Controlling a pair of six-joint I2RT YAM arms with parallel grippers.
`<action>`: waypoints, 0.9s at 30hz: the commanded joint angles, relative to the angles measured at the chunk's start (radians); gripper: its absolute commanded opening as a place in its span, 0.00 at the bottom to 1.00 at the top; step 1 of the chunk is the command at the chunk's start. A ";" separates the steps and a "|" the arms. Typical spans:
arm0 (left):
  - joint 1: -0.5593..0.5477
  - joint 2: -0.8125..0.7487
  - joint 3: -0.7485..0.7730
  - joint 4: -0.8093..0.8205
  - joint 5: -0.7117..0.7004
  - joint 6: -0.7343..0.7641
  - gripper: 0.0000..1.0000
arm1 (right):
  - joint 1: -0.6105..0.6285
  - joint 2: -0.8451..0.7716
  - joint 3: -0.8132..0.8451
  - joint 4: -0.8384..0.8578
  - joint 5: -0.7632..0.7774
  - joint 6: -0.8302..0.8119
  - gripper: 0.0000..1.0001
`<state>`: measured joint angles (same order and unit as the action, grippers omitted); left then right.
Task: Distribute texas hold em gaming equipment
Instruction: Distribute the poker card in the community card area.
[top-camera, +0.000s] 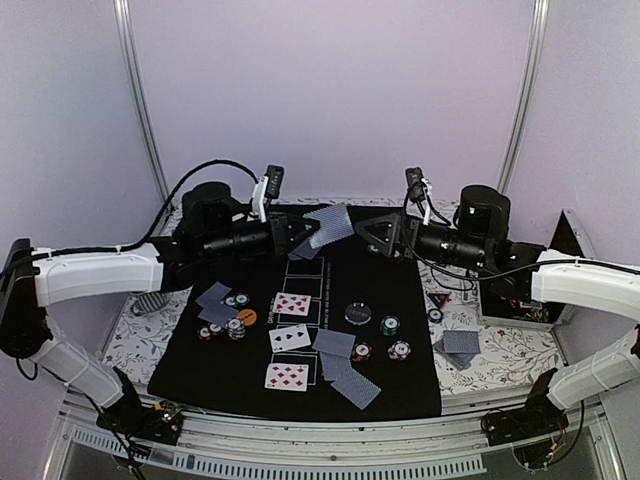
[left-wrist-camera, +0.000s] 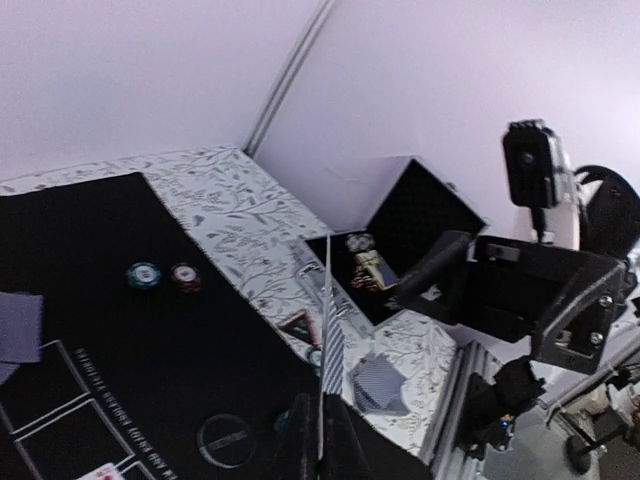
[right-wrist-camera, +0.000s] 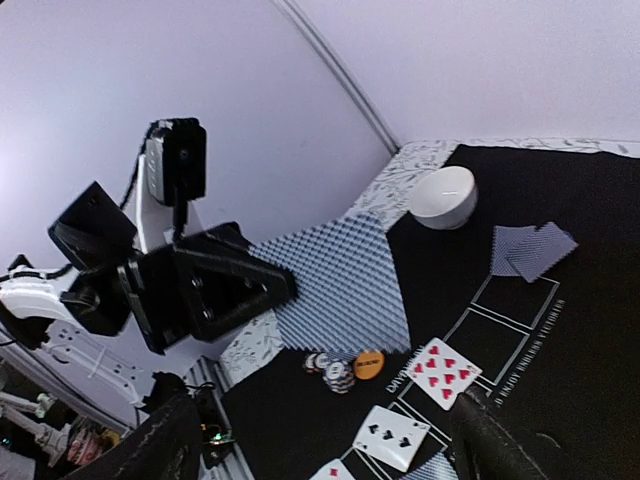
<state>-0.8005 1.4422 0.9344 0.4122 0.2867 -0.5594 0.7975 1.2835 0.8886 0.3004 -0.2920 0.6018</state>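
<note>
My left gripper (top-camera: 310, 236) is shut on one grey-blue-backed playing card (top-camera: 329, 226), held in the air over the far edge of the black mat (top-camera: 200, 365). In the left wrist view the card (left-wrist-camera: 332, 345) stands edge-on between the fingers (left-wrist-camera: 303, 440). In the right wrist view its back (right-wrist-camera: 345, 285) faces the camera. My right gripper (top-camera: 372, 236) is open and empty, facing the card from the right; its fingers (right-wrist-camera: 165, 440) stand wide apart. Three face-up cards (top-camera: 290, 338), face-down cards (top-camera: 350, 385), chip stacks (top-camera: 236, 326) (top-camera: 399, 350) and an orange button (top-camera: 248, 317) lie on the mat.
A black disc (top-camera: 358, 313) lies mid-mat. A black-red triangle (top-camera: 437, 298), a blue disc (top-camera: 435, 315) and a card pile (top-camera: 460, 344) lie right of the mat. An open black case (left-wrist-camera: 400, 215) stands far right. A white bowl (right-wrist-camera: 445, 197) sits at the mat's far corner.
</note>
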 joint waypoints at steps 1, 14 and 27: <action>0.156 0.025 0.119 -0.453 -0.059 0.179 0.00 | -0.013 -0.090 0.006 -0.237 0.220 -0.102 0.93; 0.345 0.510 0.438 -0.714 0.165 0.336 0.00 | -0.021 -0.127 0.019 -0.374 0.284 -0.174 0.98; 0.374 0.724 0.483 -0.660 0.302 0.291 0.00 | -0.021 -0.119 0.031 -0.391 0.278 -0.178 0.99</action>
<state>-0.4423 2.1162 1.3746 -0.2661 0.5655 -0.2565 0.7822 1.1519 0.8890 -0.0826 -0.0177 0.4332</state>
